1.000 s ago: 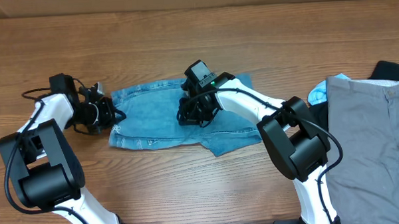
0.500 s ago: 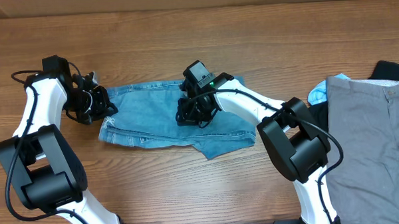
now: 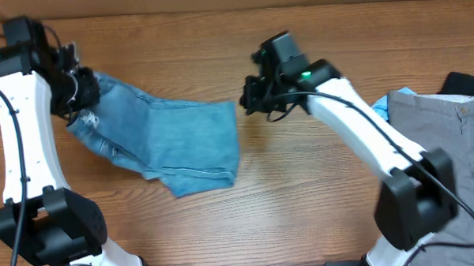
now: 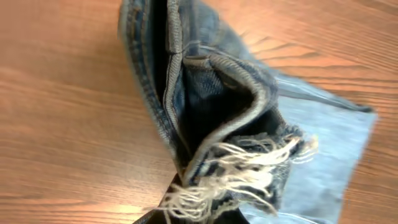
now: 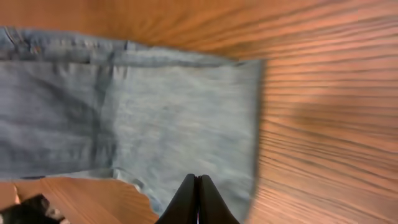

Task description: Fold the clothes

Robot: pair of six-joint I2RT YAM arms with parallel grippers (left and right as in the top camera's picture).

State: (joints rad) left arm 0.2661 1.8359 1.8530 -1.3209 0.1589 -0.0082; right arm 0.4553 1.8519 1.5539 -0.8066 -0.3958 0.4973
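Note:
The light-blue denim jeans [image 3: 170, 135] lie folded over at the left-centre of the table, with one end lifted at the far left. My left gripper [image 3: 79, 93] is shut on that end, and the left wrist view shows the frayed hem [image 4: 236, 168] and doubled denim clamped in the left gripper [image 4: 199, 208]. My right gripper [image 3: 254, 98] is shut and empty, raised just beyond the jeans' right edge. In the right wrist view its closed fingers [image 5: 198, 190] hover over the flat denim [image 5: 155, 118].
Plain grey trousers [image 3: 443, 157] lie at the right edge of the table, with a black garment [image 3: 466, 84] and a pale-blue garment [image 3: 378, 108] beside them. The wooden table [image 3: 303, 210] shows bare wood in front and behind.
My left gripper has moved up and far left, pulling the jeans leftwards with one end lifted. My right gripper has come off the jeans and moved back and to the right.

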